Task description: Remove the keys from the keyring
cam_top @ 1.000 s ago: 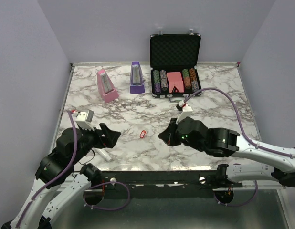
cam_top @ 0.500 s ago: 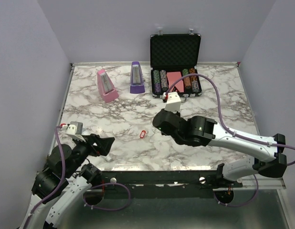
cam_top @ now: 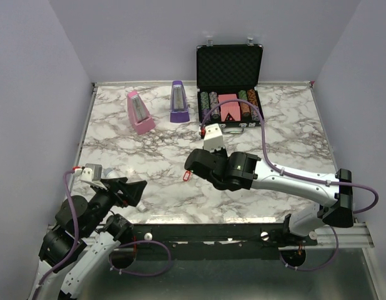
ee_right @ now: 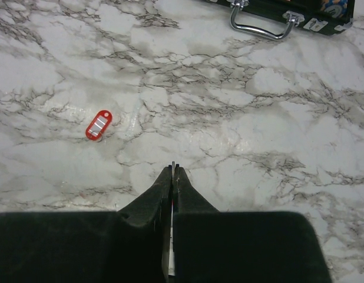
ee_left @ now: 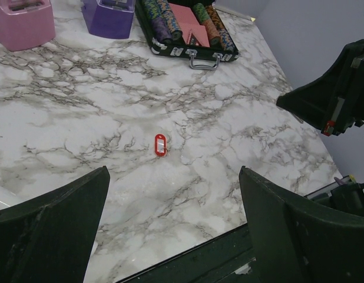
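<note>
Keyring (cam_top: 187,175) red oblong tag, lies flat on counter (cam_top: 287,144), a little left of centre, closer to the near edge than the far. Seen in all three views.

Black case (cam_top: 229,65) at the far edge, right of centre. Lid stands upright, dark foam lining. Inside: rows of poker chips (cam_top: 209,106) on both sides of a pink card block (cam_top: 228,106). Metal handle (ee_right: 261,26) faces the near edge.

Pink metronome (cam_top: 138,112) and purple metronome (cam_top: 178,102) upright toward the far-left corner, well apart from the tag.

Right pincer (cam_top: 192,164) near the tag, on its right, not touching; fingers pressed together, nothing between them. Left pincer (cam_top: 133,187) by the near-left corner, jaws spread wide, holding nothing.

Counter is white marble with grey veins. Pale lilac walls on three sides.
</note>
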Robot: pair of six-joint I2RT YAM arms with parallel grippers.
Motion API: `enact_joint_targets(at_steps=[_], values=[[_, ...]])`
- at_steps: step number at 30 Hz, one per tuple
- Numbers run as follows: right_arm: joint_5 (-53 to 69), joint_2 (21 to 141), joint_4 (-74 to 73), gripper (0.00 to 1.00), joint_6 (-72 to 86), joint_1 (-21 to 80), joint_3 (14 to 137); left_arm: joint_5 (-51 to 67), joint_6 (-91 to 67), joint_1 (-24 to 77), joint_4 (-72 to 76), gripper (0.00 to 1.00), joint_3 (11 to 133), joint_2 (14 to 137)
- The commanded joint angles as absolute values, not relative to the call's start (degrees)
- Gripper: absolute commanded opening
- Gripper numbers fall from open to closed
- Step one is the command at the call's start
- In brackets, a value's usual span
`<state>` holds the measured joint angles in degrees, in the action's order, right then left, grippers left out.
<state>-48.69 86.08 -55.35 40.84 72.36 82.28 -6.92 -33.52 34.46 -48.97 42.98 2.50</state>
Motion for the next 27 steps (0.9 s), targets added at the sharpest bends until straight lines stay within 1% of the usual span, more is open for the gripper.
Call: enact_joint_targets(at_steps=[1, 3, 6, 14, 16, 18, 19, 21, 22, 27], values=[[-50.36, 86.84, -56.34, 0.17, 40.96, 71.81, 84.73, -7.73, -33.75, 34.54, -48.16, 0.99, 42.63, 1.58], [-49.92, 86.57, -56.25, 0.30, 41.22, 71.46, 84.81, -7.82, -33.84, 34.63, -48.16, 0.99, 42.63, 1.67], [-48.96, 86.22, -56.07, 0.36, 41.05, 71.28, 84.81, -7.91, -33.84, 34.72, -48.25, 0.99, 42.63, 1.58], [-47.29, 86.13, -55.46, 0.38, 41.04, 70.58, 84.29, -7.91, -33.84, 34.72, -48.25, 0.99, 42.63, 1.49], [-46.76, 85.87, -55.11, 0.41, 41.04, 70.49, 84.11, -7.91, -33.84, 34.72, -48.25, 0.99, 42.71, 1.58], [-45.80, 85.26, -53.88, 0.49, 40.61, 70.31, 83.59, -7.91, -33.84, 34.80, -48.16, 0.99, 42.71, 1.67], [-45.36, 84.99, -53.18, 0.60, 40.26, 70.31, 83.06, -7.82, -33.84, 34.80, -48.16, 0.99, 42.63, 1.67], [-43.69, 83.85, -51.34, 0.94, 39.29, 70.05, 82.18, -7.82, -33.84, 34.80, -48.16, 0.99, 42.54, 1.84], [-43.25, 83.33, -50.63, 1.00, 39.03, 70.05, 81.74, -7.82, -33.84, 34.80, -48.16, 0.99, 42.63, 2.02], [-42.28, 80.69, -49.57, 1.00, 39.64, 69.70, 79.72, -7.82, -33.75, 34.80, -48.16, 0.99, 42.54, 2.11]])
